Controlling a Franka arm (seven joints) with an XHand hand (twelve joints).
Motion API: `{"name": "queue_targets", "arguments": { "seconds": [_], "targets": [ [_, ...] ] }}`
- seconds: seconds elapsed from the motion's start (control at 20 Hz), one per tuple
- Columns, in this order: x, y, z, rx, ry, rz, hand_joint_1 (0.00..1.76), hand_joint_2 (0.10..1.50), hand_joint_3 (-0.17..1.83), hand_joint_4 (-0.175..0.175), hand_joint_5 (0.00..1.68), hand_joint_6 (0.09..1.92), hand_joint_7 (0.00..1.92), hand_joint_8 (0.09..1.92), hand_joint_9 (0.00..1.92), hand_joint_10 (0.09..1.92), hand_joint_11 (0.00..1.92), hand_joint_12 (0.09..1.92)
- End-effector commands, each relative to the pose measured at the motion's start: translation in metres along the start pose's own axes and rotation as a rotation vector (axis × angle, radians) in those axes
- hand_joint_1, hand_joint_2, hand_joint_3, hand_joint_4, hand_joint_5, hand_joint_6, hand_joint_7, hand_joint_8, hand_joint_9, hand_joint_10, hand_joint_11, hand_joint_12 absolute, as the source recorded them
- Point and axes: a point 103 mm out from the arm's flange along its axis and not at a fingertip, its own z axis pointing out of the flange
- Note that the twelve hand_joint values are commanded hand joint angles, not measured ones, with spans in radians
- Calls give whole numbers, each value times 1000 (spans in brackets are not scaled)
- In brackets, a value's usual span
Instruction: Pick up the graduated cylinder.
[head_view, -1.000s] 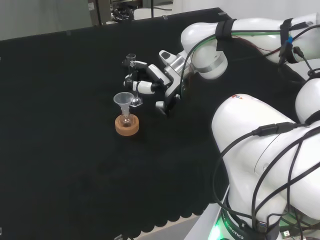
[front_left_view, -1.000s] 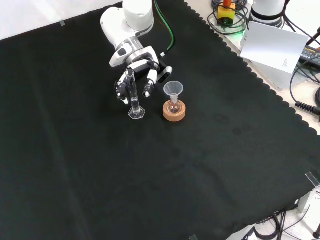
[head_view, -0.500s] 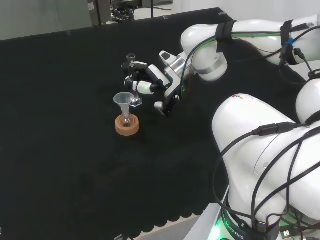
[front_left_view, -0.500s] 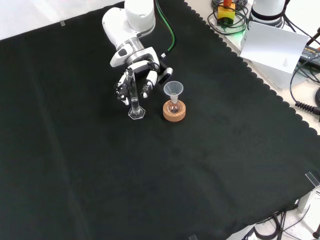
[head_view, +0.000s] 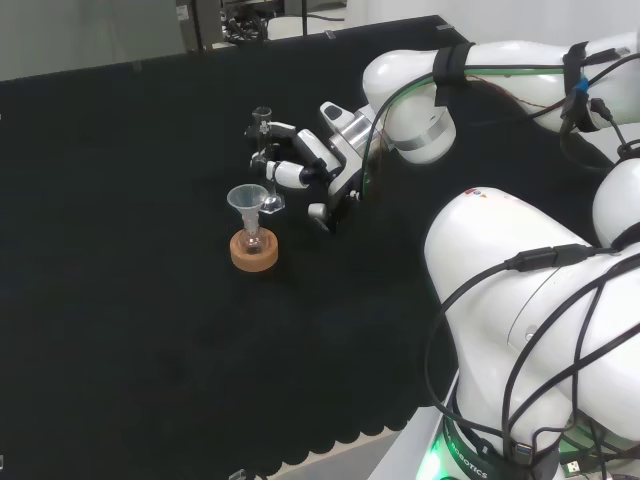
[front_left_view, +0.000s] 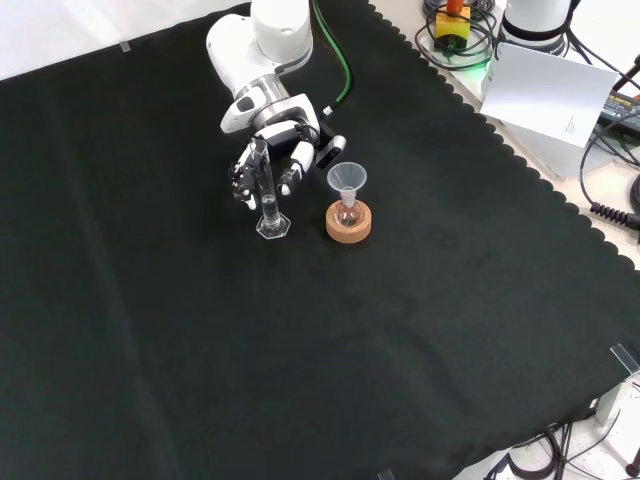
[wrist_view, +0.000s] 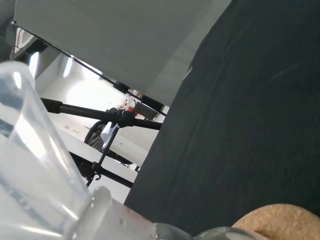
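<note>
On the cloth (front_left_view: 150, 330), fingers (front_left_view: 243, 180) seemingly grip the graduated cylinder (front_left_view: 268, 200) (markings unreadable).

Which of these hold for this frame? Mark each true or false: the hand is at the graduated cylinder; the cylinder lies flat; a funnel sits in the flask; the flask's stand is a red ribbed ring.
1. The hand has its fingers around the graduated cylinder. True.
2. The cylinder lies flat. False: it stands upright on its base.
3. A funnel sits in the flask. True.
4. The stand is a red ribbed ring. False: it is a cork ring.
</note>
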Motion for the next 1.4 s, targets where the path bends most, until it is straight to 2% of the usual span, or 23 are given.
{"name": "queue_targets", "arguments": {
  "seconds": [0.05, 0.3, 0.55, 0.7, 0.8, 0.85, 0.95, 1.1, 1.4],
  "targets": [
    [1, 0, -2, -13, -8, 6, 1101, 1230, -175, -4, 578, 614, 555, 600, 893, 391, 675, 1139],
    [6, -2, -13, -28, -56, 9, 1203, 1351, -175, -35, 805, 729, 673, 651, 969, 395, 817, 1051],
    [12, -1, -23, -10, -168, 9, 1270, 1390, -175, -79, 855, 818, 813, 687, 1091, 385, 945, 945],
    [16, 0, -31, -1, -239, -1, 1311, 1382, -175, -113, 876, 820, 961, 636, 1208, 334, 1051, 859],
    [19, 1, -34, 13, -271, -8, 1334, 1263, -90, -128, 894, 813, 899, 1022, 1268, 303, 1096, 818],
    [20, 2, -36, 19, -285, -11, 1338, 1233, -65, -130, 900, 813, 874, 1136, 1283, 295, 1105, 809],
    [24, 3, -41, 33, -314, -17, 1342, 1205, -43, -133, 908, 815, 857, 1223, 1302, 288, 1115, 803],
    [31, 4, -50, 57, -358, -25, 1347, 1190, -35, -134, 918, 817, 865, 1228, 1323, 280, 1122, 798],
    [46, 0, -68, 82, -419, -12, 1351, 1179, -34, -130, 931, 813, 885, 1203, 1339, 270, 1129, 791]
  ]
}}
